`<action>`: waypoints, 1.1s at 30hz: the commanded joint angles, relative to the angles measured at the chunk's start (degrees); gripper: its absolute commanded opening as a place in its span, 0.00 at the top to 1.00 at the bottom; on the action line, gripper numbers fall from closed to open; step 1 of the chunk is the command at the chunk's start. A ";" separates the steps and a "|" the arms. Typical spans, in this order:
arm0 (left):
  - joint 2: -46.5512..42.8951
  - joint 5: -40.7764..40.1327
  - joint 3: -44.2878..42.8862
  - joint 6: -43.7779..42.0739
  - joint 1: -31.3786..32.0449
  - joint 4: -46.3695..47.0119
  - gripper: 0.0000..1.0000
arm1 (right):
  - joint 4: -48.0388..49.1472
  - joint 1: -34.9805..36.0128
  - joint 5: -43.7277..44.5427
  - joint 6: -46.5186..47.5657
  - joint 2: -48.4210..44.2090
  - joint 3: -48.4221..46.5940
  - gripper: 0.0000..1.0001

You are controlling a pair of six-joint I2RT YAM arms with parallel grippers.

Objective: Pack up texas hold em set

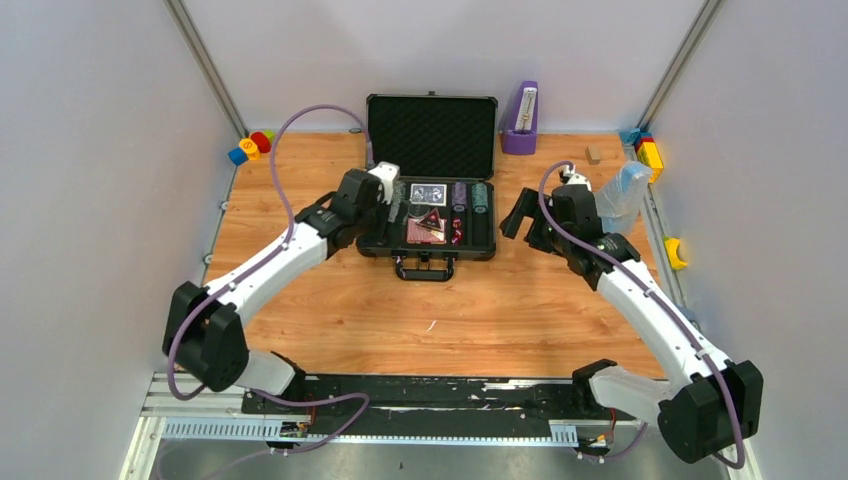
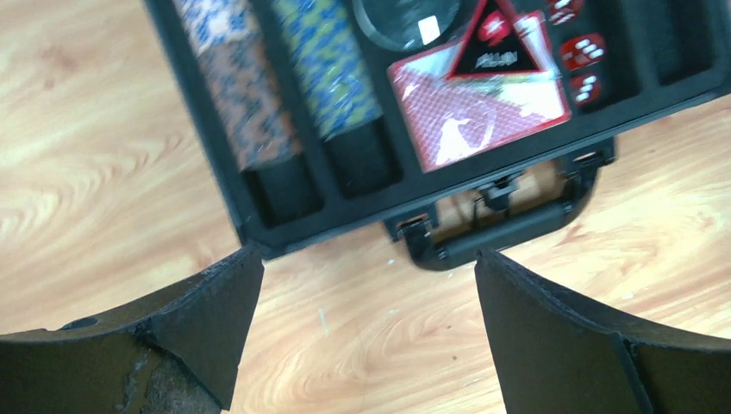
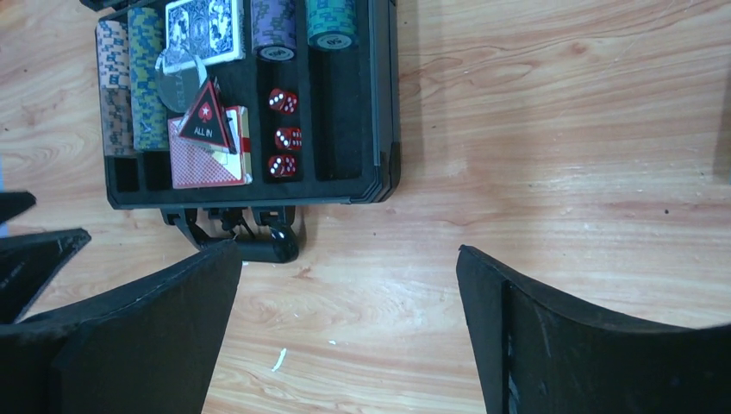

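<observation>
jaws gape empty on both arms, left by the case (image 1: 432, 135) front corner, right over open table (image 1: 450, 320)

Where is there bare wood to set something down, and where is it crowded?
Largest bare patch: wood between case handle, left arm, right arm and base rail. Smaller one back-left, between case and toy blocks. Crowded right of the case: right arm, clear bag, yellow blocks.

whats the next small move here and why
Probably lift the left gripper to the top edge of the upright lid, to start tipping it shut. Chip rolls, card decks, triangle and dice already sit in the foam slots of the case, and both grippers are open and empty.
</observation>
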State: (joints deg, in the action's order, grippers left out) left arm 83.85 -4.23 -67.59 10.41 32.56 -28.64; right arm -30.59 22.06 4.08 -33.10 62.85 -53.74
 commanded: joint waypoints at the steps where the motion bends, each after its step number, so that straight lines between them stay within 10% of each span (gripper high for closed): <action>1: -7.14 -0.82 10.11 4.06 -4.01 8.79 0.00 | 6.37 -3.49 -4.91 -2.60 2.46 -3.19 0.03; 16: -26.97 -7.67 32.39 12.18 -15.73 23.78 0.00 | 13.20 -15.08 -11.01 -8.09 30.22 -22.17 0.06; 28: -44.59 -19.07 43.41 10.31 -15.86 32.24 0.01 | 12.34 -18.47 -15.67 -9.86 64.65 -53.27 0.35; 30: -46.08 -19.68 43.96 10.11 -15.85 32.25 0.01 | 12.37 -19.15 -19.89 -11.50 69.63 -58.55 0.46; 33: -47.51 -19.69 44.36 9.97 -15.80 32.25 0.02 | 12.34 -19.68 -25.43 -12.19 76.72 -66.83 0.99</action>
State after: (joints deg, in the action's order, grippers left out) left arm 38.20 -21.50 -24.05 20.86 17.08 0.14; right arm -18.68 3.36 -12.51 -42.33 132.42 -111.09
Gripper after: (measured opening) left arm 0.988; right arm 0.257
